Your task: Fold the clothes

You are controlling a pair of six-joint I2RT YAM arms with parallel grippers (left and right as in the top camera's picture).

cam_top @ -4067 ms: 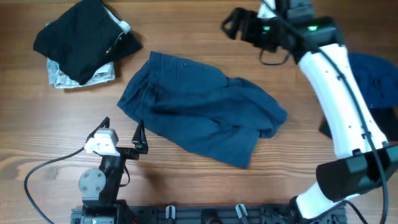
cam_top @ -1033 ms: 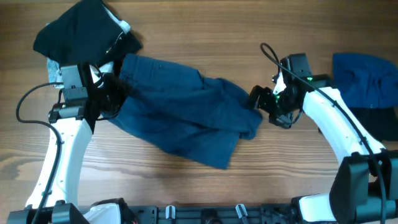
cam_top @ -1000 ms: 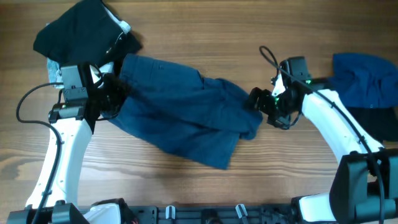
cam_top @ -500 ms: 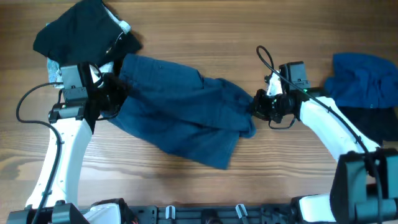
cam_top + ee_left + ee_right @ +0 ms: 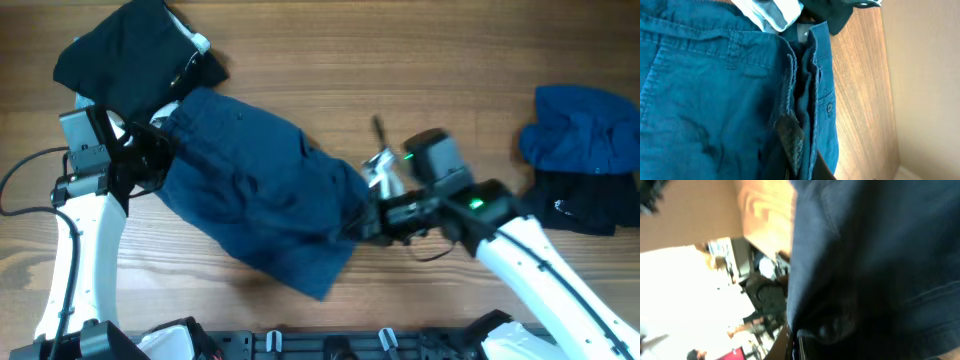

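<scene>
Dark blue shorts lie crumpled across the middle of the wooden table. My left gripper is shut on their waistband at the left end. In the left wrist view the waistband with belt loop and button fills the left and middle of the frame, and the cloth is pinched at my left gripper. My right gripper is shut on the shorts' right edge, near the table's front. The right wrist view is about half covered by dark blue cloth, which bunches over my right gripper and hides its fingers.
A black garment lies on a pale folded cloth at the back left. A crumpled blue garment sits on a black one at the right edge. The right arm's cable loops above the shorts.
My right gripper shut on the shorts' right edge and swung left and toward the front, dragging that end in. The left gripper drew the waistband slightly left.
</scene>
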